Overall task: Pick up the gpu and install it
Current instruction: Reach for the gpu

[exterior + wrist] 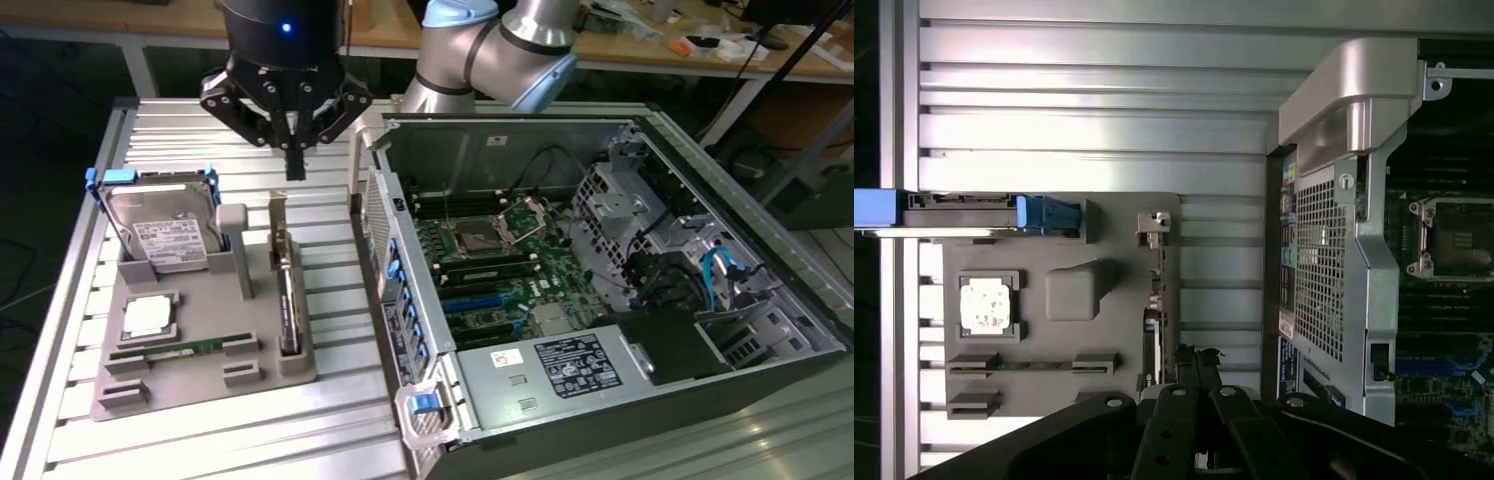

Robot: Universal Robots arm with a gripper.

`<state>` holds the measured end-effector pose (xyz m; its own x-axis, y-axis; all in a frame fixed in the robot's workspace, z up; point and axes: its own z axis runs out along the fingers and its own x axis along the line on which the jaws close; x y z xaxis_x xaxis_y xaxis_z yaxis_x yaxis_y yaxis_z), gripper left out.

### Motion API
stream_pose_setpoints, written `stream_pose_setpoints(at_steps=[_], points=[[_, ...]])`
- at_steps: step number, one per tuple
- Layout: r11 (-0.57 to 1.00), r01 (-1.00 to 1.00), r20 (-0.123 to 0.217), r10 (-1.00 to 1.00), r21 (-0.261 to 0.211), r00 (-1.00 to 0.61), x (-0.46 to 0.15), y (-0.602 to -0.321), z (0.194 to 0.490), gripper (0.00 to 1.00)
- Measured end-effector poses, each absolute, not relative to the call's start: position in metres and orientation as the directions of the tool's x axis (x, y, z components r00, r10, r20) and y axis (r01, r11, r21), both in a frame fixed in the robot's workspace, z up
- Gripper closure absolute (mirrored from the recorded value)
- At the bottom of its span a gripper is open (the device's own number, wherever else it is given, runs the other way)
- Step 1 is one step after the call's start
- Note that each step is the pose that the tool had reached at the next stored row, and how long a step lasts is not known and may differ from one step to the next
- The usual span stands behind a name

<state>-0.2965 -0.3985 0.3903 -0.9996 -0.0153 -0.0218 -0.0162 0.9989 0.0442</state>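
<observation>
Here, the black multi-link pincer of the arm hangs in the upper left of the exterior view, its two fingers pressed together into a single downward point and grasping nothing. The wrist view looks past the same clenched pincer down onto the work surface.

Directly below the fingertips, and apart from them, stands the gpu, a flat card with a dark body and a silver metal end bracket. It sits on its long edge in a slot along the edge of the grey moulded parts tray that faces the case, and the wrist view shows it edge-on as a thin strip.

Further toward the exterior view's left, the tray also carries:
- a silver hard drive with a white label in a blue-handled carrier
- a square silver processor
- a long narrow green memory stick

The tray rests on a ribbed aluminium table. At centre right lies the open black-and-grey computer case, with its green motherboard exposed.

Step in hand, as judged: the approach to the pick, with the card not yet touched and nothing installed. A grasp from this pose would seem to call for the fingers to part first, then straddle the card's thin upper edge squarely, since the slot walls leave little room to either side.
</observation>
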Motion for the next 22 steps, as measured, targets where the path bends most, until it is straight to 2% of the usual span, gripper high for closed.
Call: stream_pose_setpoints(at_steps=[18, 21, 22], points=[[0.999, -0.019, -0.022, -0.018, 0.044, -1.000, -0.3045, -0.3985, 0.3903, 0.89], [0.999, -0.019, -0.022, -0.018, 0.044, -1.000, -0.3046, -0.3985, 0.3903, 0.71], [0.999, -0.019, -0.022, -0.018, 0.044, -1.000, -0.3046, -0.3985, 0.3903, 0.71]])
